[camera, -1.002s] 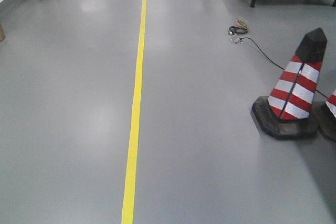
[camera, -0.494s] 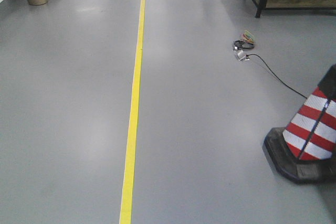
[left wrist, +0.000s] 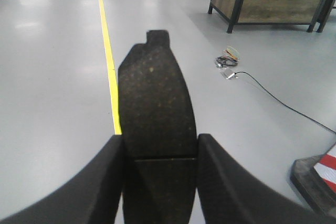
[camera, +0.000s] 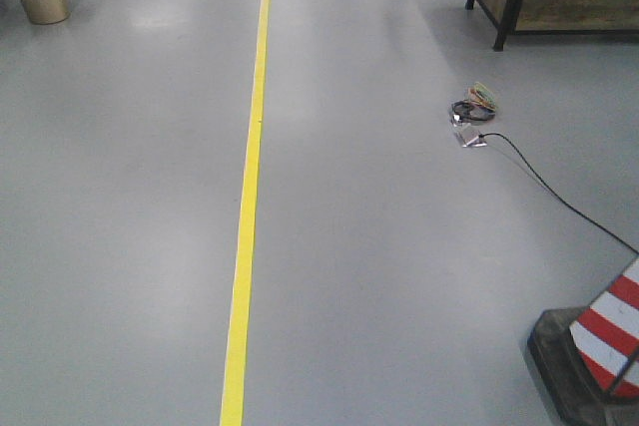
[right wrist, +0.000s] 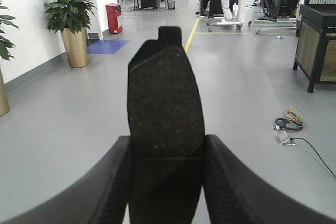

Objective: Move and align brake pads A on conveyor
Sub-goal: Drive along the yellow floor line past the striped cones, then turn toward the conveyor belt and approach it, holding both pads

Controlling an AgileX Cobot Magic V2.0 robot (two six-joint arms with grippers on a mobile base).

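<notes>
Traffic cone (camera: 599,346) slid toward lower right, both end effectors (left wrist: 160,150) (right wrist: 167,153) clamped on brake pads (left wrist: 156,103) (right wrist: 165,98), grey floor (camera: 399,246) open ahead.

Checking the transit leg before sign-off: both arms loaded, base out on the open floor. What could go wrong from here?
1. Each pincer, left and right, grips only the near end of its flat dark-grey brake pad; a jolt could make one slip.
2. The black cable trailing across the grey floor and the red-and-white striped traffic cone lie to the right; drifting that way risks snagging or a bump.
3. No conveyor in view, so alignment cannot be judged.
</notes>
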